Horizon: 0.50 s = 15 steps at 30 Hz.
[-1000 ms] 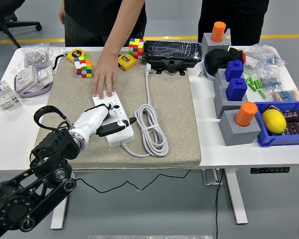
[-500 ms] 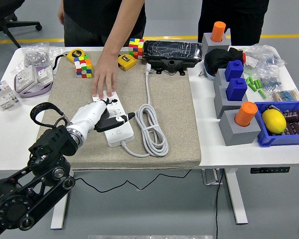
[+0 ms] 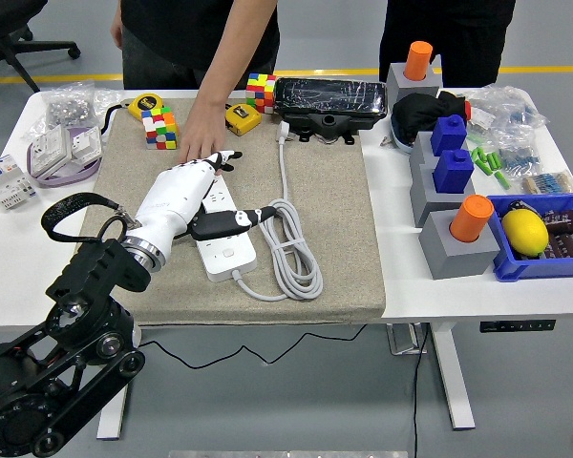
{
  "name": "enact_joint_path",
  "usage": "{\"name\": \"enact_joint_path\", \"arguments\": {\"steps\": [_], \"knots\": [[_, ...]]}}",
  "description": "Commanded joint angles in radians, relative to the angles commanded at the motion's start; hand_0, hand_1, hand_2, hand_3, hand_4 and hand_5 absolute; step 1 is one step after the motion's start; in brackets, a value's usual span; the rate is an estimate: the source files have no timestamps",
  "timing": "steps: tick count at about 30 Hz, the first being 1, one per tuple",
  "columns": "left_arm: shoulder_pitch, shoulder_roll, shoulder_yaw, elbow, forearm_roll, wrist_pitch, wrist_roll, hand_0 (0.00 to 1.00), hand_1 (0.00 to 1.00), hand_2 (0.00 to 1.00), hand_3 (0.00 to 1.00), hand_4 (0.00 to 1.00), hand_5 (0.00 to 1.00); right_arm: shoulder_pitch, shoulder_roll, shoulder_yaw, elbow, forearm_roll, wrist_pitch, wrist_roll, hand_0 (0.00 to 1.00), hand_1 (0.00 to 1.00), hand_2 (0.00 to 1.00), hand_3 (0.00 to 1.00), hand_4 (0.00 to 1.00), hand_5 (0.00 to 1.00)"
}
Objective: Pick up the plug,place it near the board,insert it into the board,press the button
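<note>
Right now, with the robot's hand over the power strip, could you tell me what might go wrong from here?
The person's hand rests at the power strip's far end, right beside the left hand, so a forward push could strike those fingers. The left hand covers most of the strip's sockets, so aiming at a socket or button may be partly blind. The coiled white cable lies against the strip, and dragging the strip could pull the coil along.
</note>
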Motion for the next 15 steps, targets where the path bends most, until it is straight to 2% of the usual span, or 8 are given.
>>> {"name": "enact_joint_path", "arguments": {"steps": [1,6,7,11,12,13,15], "knots": [[-0.001,0.002,0.001,-0.006,0.006,-0.007,0.001,0.285,0.311,0.326,0.899,0.623,0.002,0.0,0.0,0.0,0.0,0.0,0.0,0.0,0.781,0.722,0.72,0.75,0.998,0.941],[-0.007,0.008,0.006,-0.02,0.045,-0.036,-0.006,0.285,0.311,0.326,0.899,0.623,0.002,0.004,0.001,0.003,0.0,-0.002,0.0,0.002,0.781,0.722,0.72,0.75,0.998,0.941],[-0.007,0.01,0.007,-0.02,0.05,-0.04,-0.008,0.193,0.08,0.134,0.888,0.518,0.002,0.005,0.001,0.004,0.0,-0.003,0.0,0.002,0.781,0.722,0.719,0.75,0.998,0.942],[-0.011,0.015,0.008,-0.022,0.044,-0.083,-0.005,0.193,0.08,0.134,0.888,0.518,0.002,0.005,0.002,0.005,0.0,-0.003,0.0,0.001,0.781,0.722,0.719,0.75,0.998,0.942],[-0.012,0.017,0.009,-0.023,0.041,-0.114,0.0,0.193,0.08,0.134,0.888,0.518,0.002,0.005,0.002,0.007,0.0,-0.005,-0.001,0.0,0.781,0.722,0.719,0.75,0.998,0.942],[-0.014,0.018,0.009,-0.022,0.038,-0.141,0.006,0.162,0.038,0.12,0.865,0.579,0.002,0.005,0.001,0.005,0.0,-0.005,-0.001,0.0,0.781,0.722,0.719,0.75,0.998,0.941],[-0.016,0.02,0.008,-0.018,0.04,-0.207,0.018,0.162,0.038,0.12,0.865,0.579,0.002,0.005,0.001,0.005,0.0,-0.005,-0.001,-0.001,0.781,0.722,0.719,0.75,0.998,0.941]]}}
